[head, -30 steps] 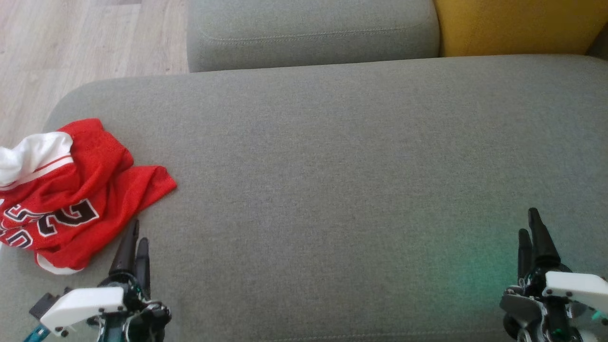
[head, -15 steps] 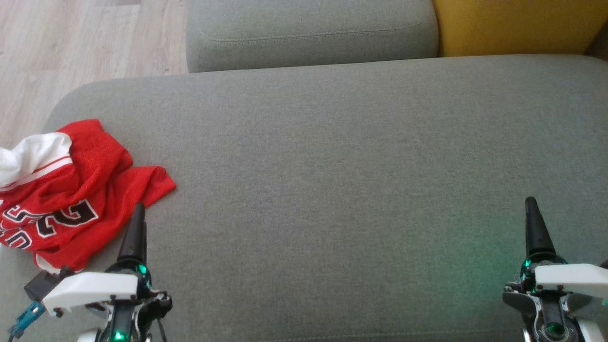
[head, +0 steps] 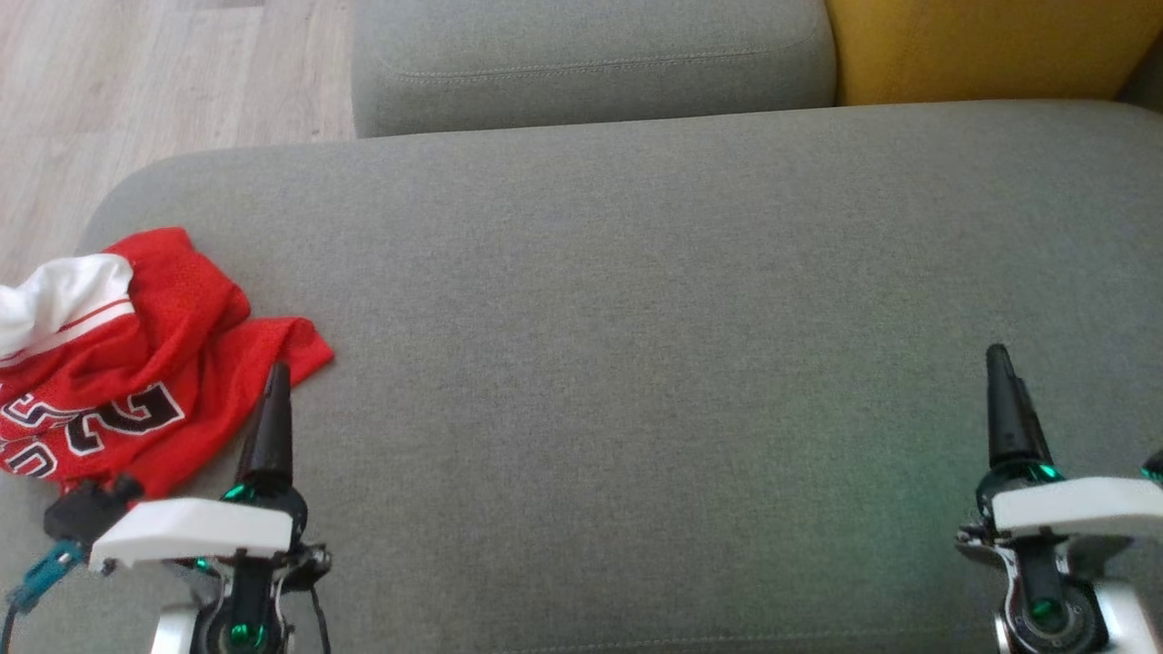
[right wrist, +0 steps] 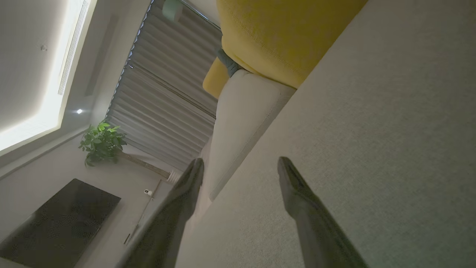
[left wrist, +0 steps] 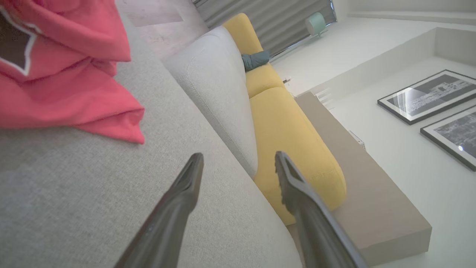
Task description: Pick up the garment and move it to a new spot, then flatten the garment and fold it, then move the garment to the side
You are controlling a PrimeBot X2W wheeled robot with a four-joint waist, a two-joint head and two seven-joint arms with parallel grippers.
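Left gripper (head: 274,381) and right gripper (head: 999,363), jaws spread, empty, hang over the grey fabric cushion (head: 636,318), whose left end bears a crumpled red-and-white mesh jersey (head: 173,363).

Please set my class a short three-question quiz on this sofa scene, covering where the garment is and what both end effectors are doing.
1. True or false: the left end effector is shut on the red garment.
2. Where does the red garment lie on the grey cushion? A) crumpled near its left end; B) spread flat in the middle; C) folded at its right end.
3. Fill in the gap: the right end effector is ____, with nothing between its fingers.

Key: 1. False: its fingers are apart and hold nothing, and the garment lies off to their left. 2. A. 3. open.
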